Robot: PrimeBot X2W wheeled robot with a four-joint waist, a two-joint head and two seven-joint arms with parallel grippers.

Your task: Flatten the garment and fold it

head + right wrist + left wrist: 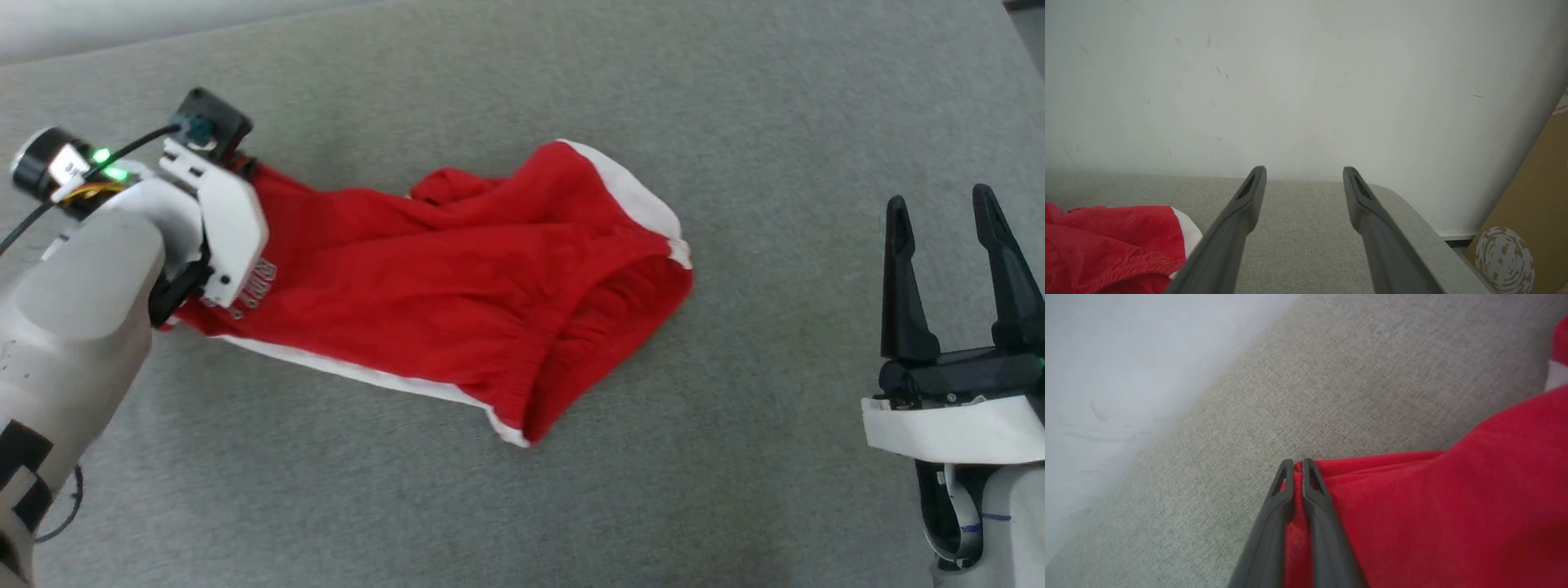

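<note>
1. Near right edge of grey padded surface (735,490): right gripper (940,196), fingers spread, empty.
2. Mid-surface, crumpled: red sports shorts (457,286); likely to drag whole rather than flatten, with one hold only.
3. Far left: left gripper (1296,462) pinched on thin fabric fold; could slip under pull.

The left arm reaches forward, the left gripper (1297,463) pinched nearly closed on the red shorts (1433,506). The right gripper (939,204) is held up at right, fingers upright and spread apart.
</note>
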